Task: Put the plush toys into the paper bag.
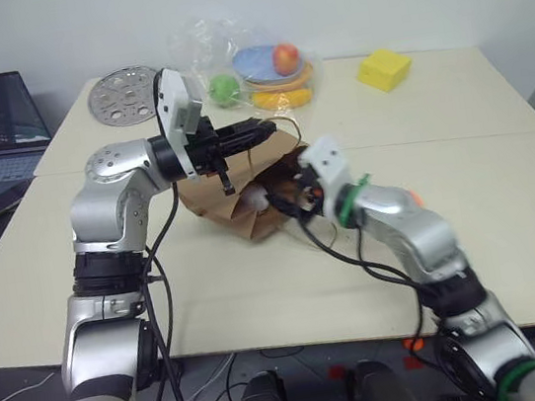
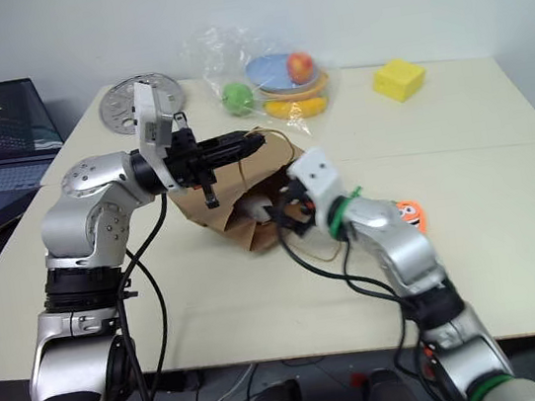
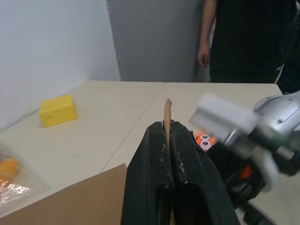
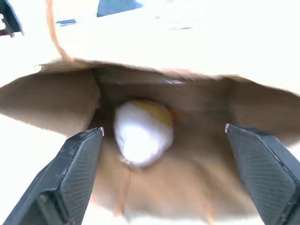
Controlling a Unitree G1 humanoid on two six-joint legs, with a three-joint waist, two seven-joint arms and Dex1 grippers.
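1. Right gripper [image 4: 161, 136] is standing with its black fingers spread wide and empty at the mouth of the paper bag [image 1: 249, 208], the white-and-yellow egg plush [image 4: 143, 131] lying loose inside between them.
2. Left gripper [image 1: 256, 134] is pinching the bag's cord handle, fingers pressed together on the cord and lifting the mouth open.
3. Orange carrot plush [image 2: 410, 213] is lying on the table [image 1: 505, 187] just beyond the right forearm, outside the bag.
4. Carrot looks light, soft and squashy; squeezing it across its orange middle should be holding it safely.
5. Thin kraft paper is likely creasing easily, so the mouth may be sagging if let go.
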